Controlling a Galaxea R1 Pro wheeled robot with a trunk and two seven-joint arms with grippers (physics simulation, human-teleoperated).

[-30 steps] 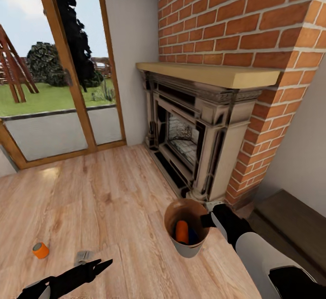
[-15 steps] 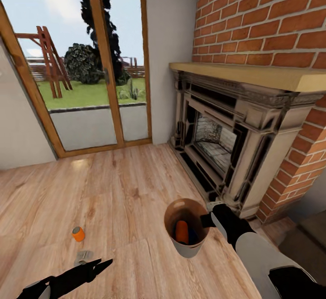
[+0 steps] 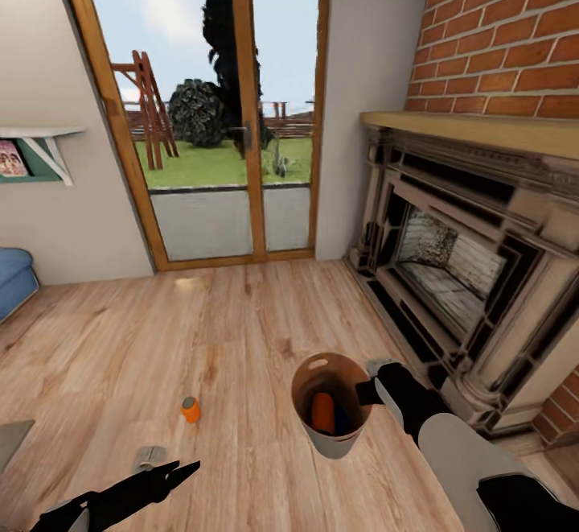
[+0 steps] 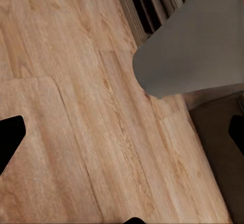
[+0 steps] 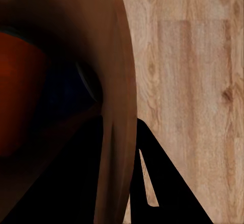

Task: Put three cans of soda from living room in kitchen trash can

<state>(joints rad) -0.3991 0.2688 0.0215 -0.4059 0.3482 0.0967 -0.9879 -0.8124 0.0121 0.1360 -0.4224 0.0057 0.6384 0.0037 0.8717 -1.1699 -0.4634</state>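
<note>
My right gripper (image 3: 368, 392) is shut on the rim of the pale grey trash can (image 3: 338, 439) and holds it above the brown plank floor. Inside its orange-brown wall lie one orange soda can (image 3: 322, 412) and the dark blue can (image 3: 343, 419). In the right wrist view the rim (image 5: 116, 107) runs between my fingers (image 5: 157, 183), with the orange can (image 5: 20, 82) beyond it. The other orange can (image 3: 190, 410) stands upright on the floor, ahead of my left gripper (image 3: 175, 472). That gripper is open; its fingertips (image 4: 10, 137) are wide apart, facing the trash can's outside (image 4: 193, 46).
A red-brick fireplace (image 3: 466, 266) with a wooden mantel fills the right side. Wood-framed glass doors (image 3: 241, 129) stand at the back. A blue sofa's edge (image 3: 12, 278) and a wall shelf (image 3: 36, 142) are at the left, a grey rug corner (image 3: 12, 435) lower left.
The whole picture has slid to the right, so the camera has turned left. Both arms and the held trash can keep their places in view; the sofa and shelf have come into sight.
</note>
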